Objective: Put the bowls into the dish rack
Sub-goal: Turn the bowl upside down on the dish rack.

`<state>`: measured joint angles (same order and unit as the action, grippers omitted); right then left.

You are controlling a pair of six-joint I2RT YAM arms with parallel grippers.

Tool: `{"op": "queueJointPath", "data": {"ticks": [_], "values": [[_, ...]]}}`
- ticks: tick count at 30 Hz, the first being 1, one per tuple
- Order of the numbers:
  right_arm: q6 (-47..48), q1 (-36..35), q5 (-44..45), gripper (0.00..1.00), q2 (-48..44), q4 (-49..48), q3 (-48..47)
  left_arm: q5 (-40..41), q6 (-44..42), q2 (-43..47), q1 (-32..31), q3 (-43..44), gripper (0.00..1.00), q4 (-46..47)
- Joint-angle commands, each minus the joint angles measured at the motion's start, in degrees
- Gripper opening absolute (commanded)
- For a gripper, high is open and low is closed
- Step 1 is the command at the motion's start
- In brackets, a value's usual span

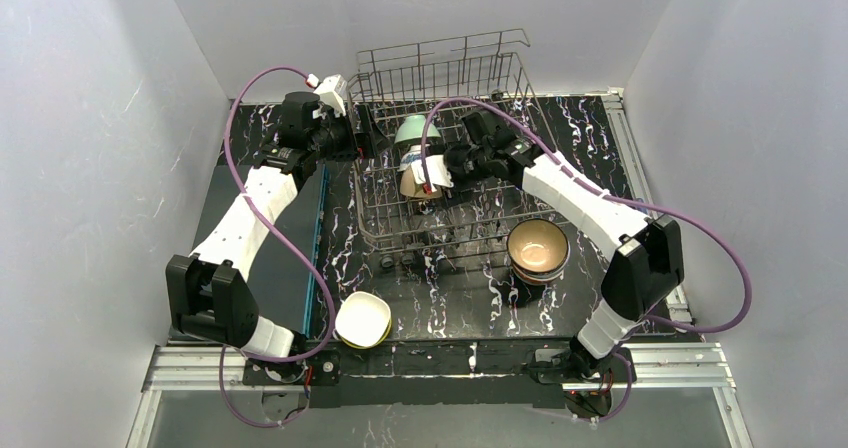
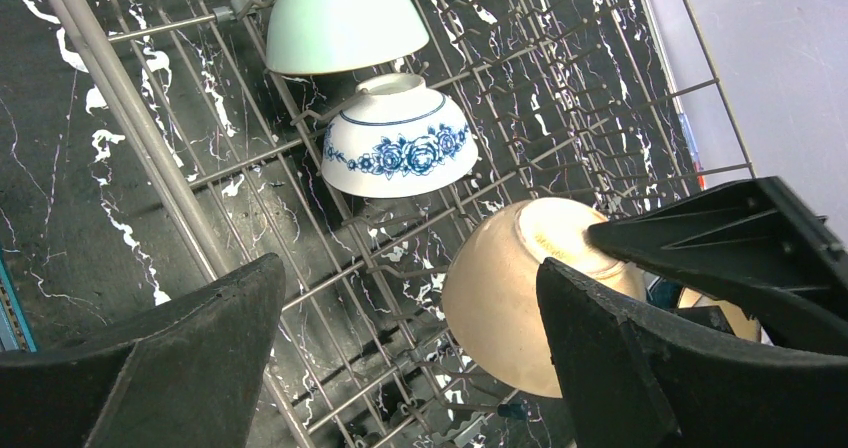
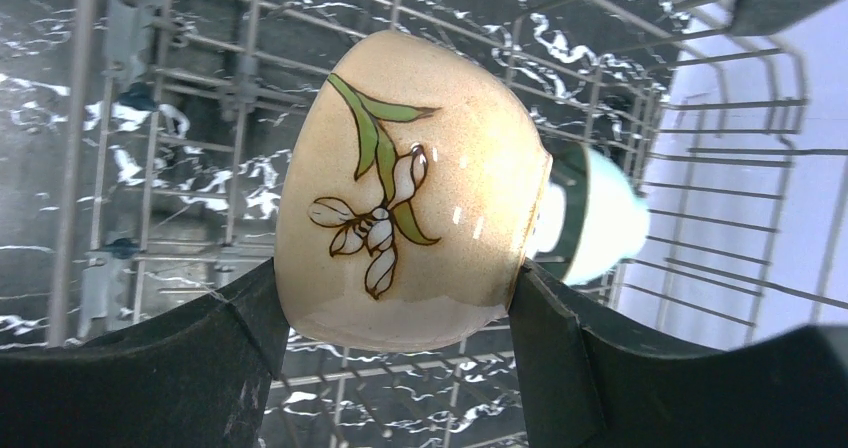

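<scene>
Tan bowl [image 3: 410, 198] is being gripped by the right gripper [image 3: 398, 293] inside the rack [image 1: 470, 68], next to the patterned bowl [image 2: 395, 138] and mint bowl [image 2: 340, 18], while the left gripper [image 2: 410, 273] is hovering wide open, holding nothing.

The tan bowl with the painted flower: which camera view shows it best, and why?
The right wrist view: the tan bowl fills the frame, flower clear, gripped by the right gripper. The left wrist view shows only its plain underside, partly hidden. The top view shows it small.
</scene>
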<state>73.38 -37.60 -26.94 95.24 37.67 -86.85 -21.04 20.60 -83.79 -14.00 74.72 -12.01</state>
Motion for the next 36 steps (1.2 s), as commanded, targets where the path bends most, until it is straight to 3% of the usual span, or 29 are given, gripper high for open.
{"op": "queueJointPath", "data": {"ticks": [1, 33, 35, 36], "values": [[-0.6, 0.1, 0.4, 0.01, -3.2, -11.2, -0.4, -1.1, 0.0, 1.3, 0.2, -0.2, 0.94, 0.5], [2.7, 0.2, 0.9, 0.01, 5.6, -6.2, -0.4, -1.1, -0.2, 1.3, 0.2, -0.1, 0.94, 0.5], [2.7, 0.1, 1.3, 0.08, 5.7, -6.2, -0.5, -1.1, -0.2, 1.3, 0.2, -0.1, 0.94, 0.5], [2.7, 0.1, 1.5, 0.16, 5.8, -6.2, -0.5, -1.1, -0.1, 1.3, 0.2, -0.1, 0.94, 0.5]]}}
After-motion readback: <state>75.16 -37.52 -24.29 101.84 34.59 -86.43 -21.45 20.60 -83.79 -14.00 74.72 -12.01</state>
